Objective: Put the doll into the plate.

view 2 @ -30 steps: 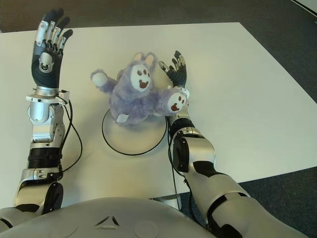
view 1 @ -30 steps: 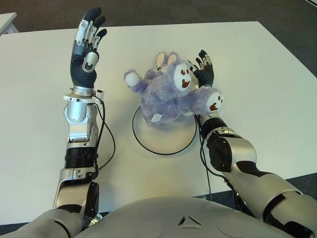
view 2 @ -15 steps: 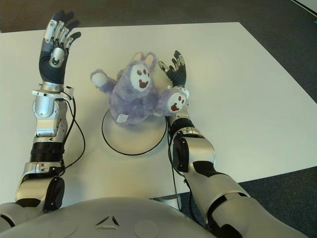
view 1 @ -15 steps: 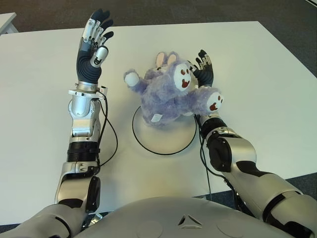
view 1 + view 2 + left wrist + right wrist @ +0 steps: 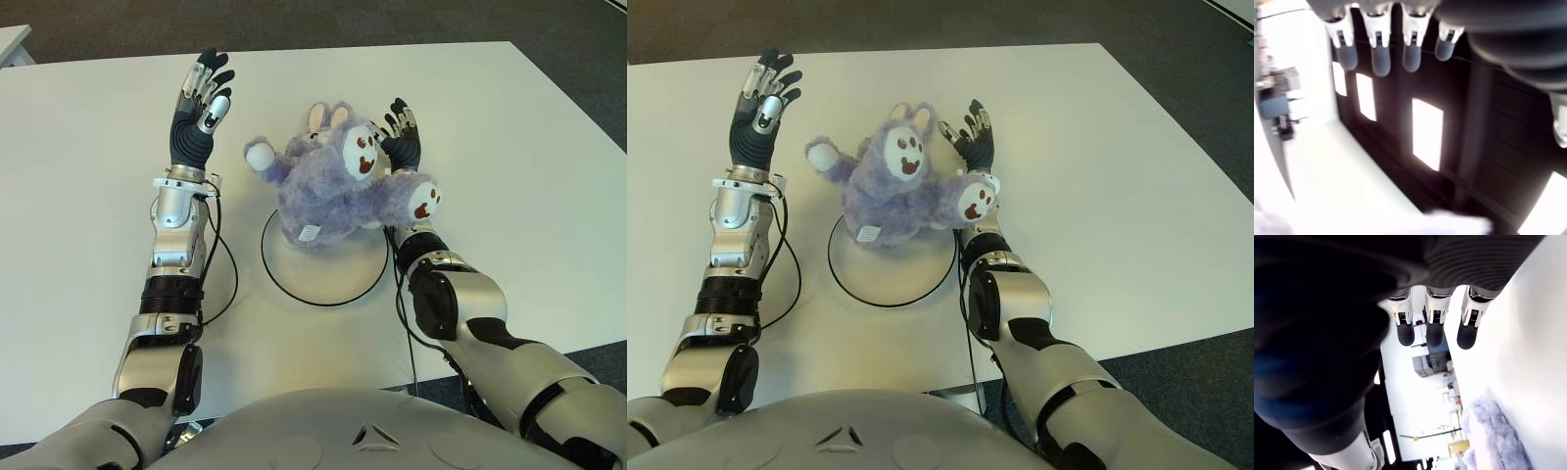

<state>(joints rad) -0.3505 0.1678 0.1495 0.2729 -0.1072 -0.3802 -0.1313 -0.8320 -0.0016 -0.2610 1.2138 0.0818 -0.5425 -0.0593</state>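
A fluffy purple doll (image 5: 338, 191) with white paws and a white face sits on the far half of a round white plate (image 5: 328, 269) with a dark rim. My right hand (image 5: 401, 137) stands upright with its fingers spread, just behind the doll's right side and close against its fur. My left hand (image 5: 199, 111) is raised with straight, spread fingers, to the left of the doll and apart from it. The wrist views show extended fingertips (image 5: 1378, 56) of the left hand and those (image 5: 1433, 330) of the right, holding nothing.
The white table (image 5: 88, 245) runs wide on both sides, with dark carpet (image 5: 588, 59) beyond its far and right edges. Black cables (image 5: 220, 274) hang along my left forearm. My grey torso (image 5: 323, 431) fills the near edge.
My left hand has moved to the right, toward the doll, staying raised and spread. The doll, plate and right hand have stayed in place.
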